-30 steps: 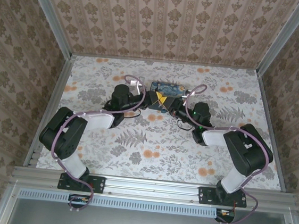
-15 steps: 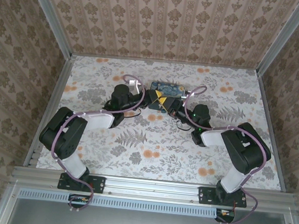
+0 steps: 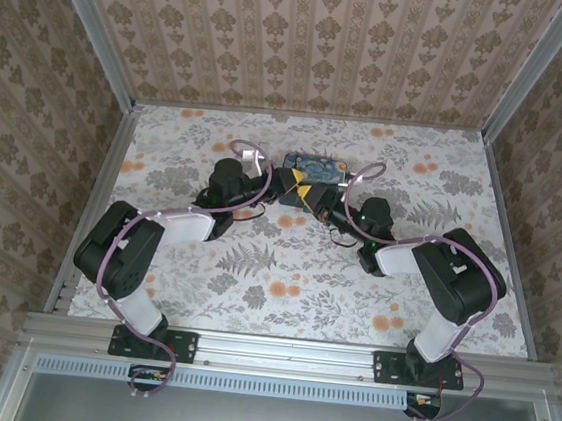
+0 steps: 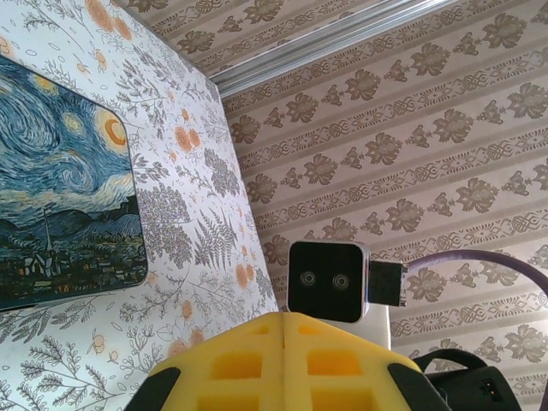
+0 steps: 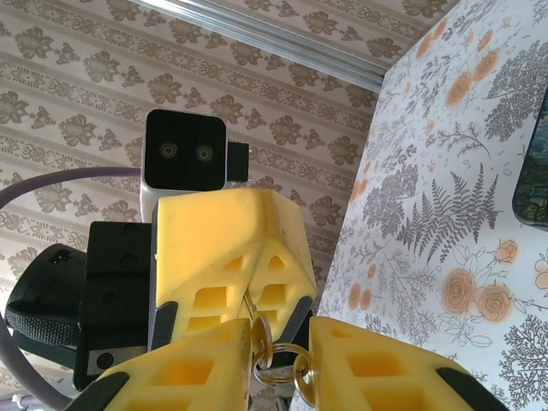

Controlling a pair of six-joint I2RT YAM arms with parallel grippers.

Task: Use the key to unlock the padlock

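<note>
Right wrist view — key rings (image 5: 276, 364) are flanked by right fingers (image 5: 385, 372), grasp not discernible; left fingers (image 5: 227, 257) are clenched, set opposite — likely for unlocking.

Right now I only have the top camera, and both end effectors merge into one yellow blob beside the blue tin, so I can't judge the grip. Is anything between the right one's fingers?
Observer: Yes. The right wrist camera shows gold key rings in the gap between the right end effector's yellow fingers.
Operator: And the other one, open?
Observer: No. In its own wrist camera the left end effector's fingers are pressed together along one seam.
Operator: Where's the padlock?
Observer: I can't make it out. In the right wrist camera the left tips sit just above the rings; whether they touch is unclear.
</note>
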